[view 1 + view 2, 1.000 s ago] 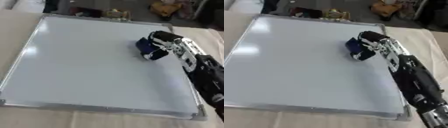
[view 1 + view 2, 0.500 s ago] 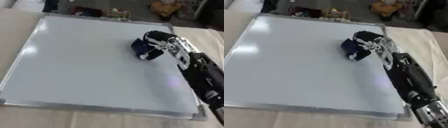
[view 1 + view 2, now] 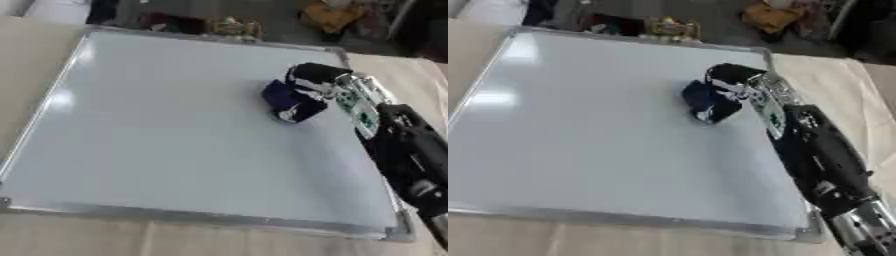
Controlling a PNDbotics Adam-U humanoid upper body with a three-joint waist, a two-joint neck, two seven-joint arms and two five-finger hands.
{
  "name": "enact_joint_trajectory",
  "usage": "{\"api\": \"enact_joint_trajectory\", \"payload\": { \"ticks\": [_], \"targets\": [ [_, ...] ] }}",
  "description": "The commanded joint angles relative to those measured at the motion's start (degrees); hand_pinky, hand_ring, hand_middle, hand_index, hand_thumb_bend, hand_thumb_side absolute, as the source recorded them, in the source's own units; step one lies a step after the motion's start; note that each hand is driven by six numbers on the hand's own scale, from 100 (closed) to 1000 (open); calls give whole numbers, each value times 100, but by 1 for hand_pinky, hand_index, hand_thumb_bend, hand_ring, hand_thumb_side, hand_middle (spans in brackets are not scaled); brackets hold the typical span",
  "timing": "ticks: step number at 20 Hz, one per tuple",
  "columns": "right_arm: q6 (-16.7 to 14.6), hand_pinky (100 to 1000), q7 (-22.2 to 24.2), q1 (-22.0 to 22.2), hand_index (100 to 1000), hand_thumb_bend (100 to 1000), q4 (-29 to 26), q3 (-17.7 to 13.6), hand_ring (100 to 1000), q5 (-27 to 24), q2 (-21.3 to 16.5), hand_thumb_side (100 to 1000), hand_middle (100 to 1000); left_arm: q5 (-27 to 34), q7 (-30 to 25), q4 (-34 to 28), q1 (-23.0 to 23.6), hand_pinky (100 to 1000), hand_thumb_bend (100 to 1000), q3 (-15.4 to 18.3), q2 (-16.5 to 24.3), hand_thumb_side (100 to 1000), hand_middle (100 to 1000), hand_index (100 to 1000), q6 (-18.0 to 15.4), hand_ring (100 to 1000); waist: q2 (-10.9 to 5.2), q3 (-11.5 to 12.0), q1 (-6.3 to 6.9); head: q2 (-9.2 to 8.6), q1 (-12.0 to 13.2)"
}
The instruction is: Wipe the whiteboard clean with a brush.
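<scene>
A large whiteboard [image 3: 157, 130] with a silver frame lies flat on the tan table and shows no marks. My right hand [image 3: 313, 80] reaches in from the lower right, its fingers curled round a dark blue brush [image 3: 287, 101] with a pale underside. The brush rests on the board in its upper right part. My black right forearm [image 3: 815, 155] lies along the board's right edge. The left hand shows in neither view.
Beyond the board's far edge lie a dark object [image 3: 610, 25], a small yellowish item [image 3: 671, 27] and an orange-brown thing [image 3: 772, 15]. Tan table [image 3: 52, 240] surrounds the board at the left, front and right.
My right hand has slid the brush a little to the left and slightly down the board. The picture has also shifted a bit.
</scene>
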Motion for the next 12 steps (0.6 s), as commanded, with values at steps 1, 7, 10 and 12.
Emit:
{"api": "enact_joint_trajectory", "payload": {
  "ticks": [1,7,10,12],
  "targets": [
    [-91,658,71,-52,188,442,-10,34,752,27,-53,520,283,33,-16,-90,-53,694,324,37,59,860,544,393,-1,586,-89,6,31,-65,21],
    [-175,663,196,27,285,450,-79,48,755,-126,-105,525,294,37,-5,-91,-50,695,322,45,63,859,544,394,2,586,-93,-2,29,-74,42],
    [-194,664,260,46,293,441,-127,55,756,-190,-127,535,294,40,-3,-91,-50,696,321,44,65,859,544,394,-1,586,-97,-3,33,-80,45],
    [-211,664,291,56,306,416,-159,59,755,-219,-136,549,293,39,0,-88,-44,696,321,48,66,859,544,394,-5,586,-98,-6,37,-87,49]
  ]
}}
